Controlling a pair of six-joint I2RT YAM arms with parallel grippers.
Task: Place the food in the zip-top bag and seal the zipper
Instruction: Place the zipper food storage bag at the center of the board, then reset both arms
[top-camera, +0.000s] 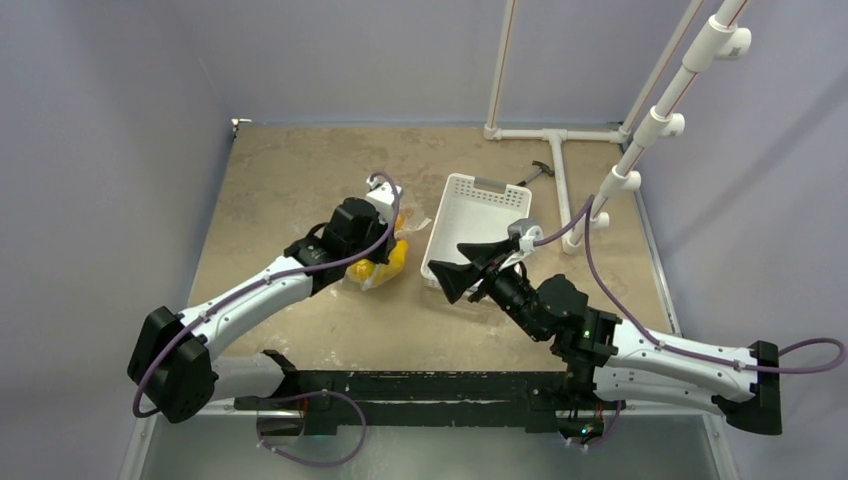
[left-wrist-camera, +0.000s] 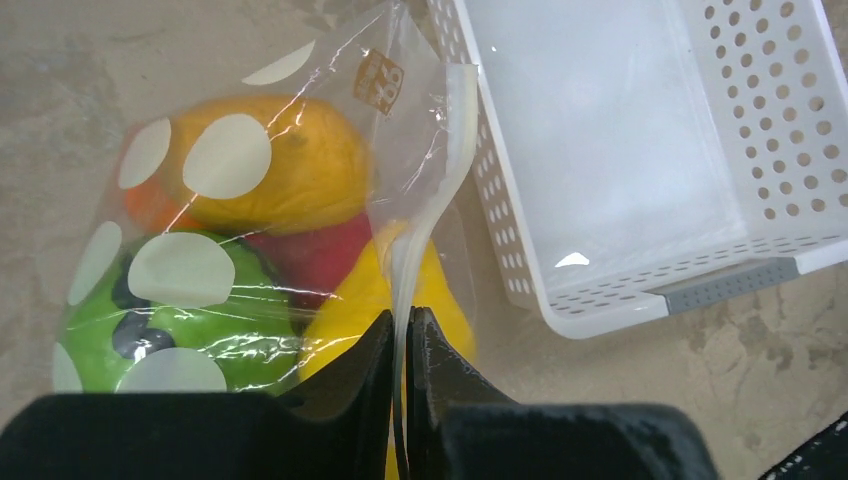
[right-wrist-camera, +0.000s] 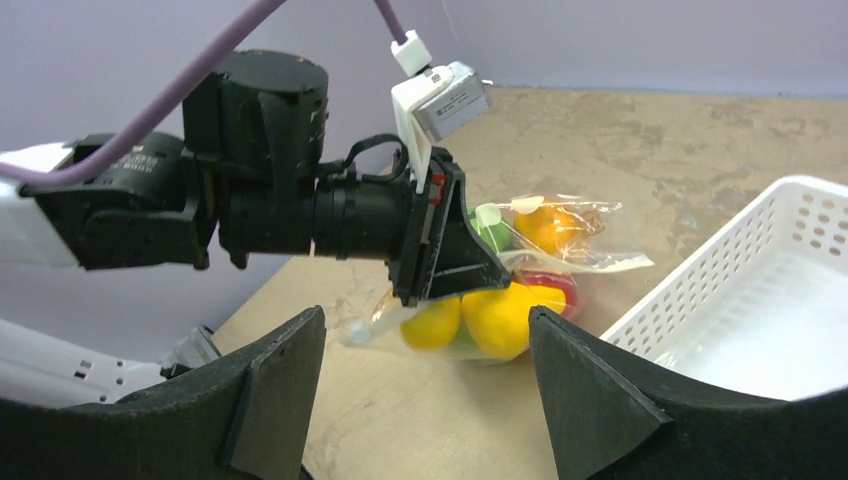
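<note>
Evidently sealing is the step in hand: the food (left-wrist-camera: 270, 160) sits inside the zip-top bag (top-camera: 385, 262), which lies on the table (top-camera: 300, 180) just left of the white basket (left-wrist-camera: 600, 310), with the left gripper (left-wrist-camera: 402, 330) clenched on the zipper (left-wrist-camera: 425, 230). The right gripper (right-wrist-camera: 425, 320) hangs released and empty, right of the bag. Next, I judge, the pinch must run along the strip while the bag is steadied.

The clear white-dotted zip-top bag (left-wrist-camera: 400, 120), pale zipper (left-wrist-camera: 447, 170) along its edge, holds orange, red, yellow and green food (left-wrist-camera: 290, 165).
</note>
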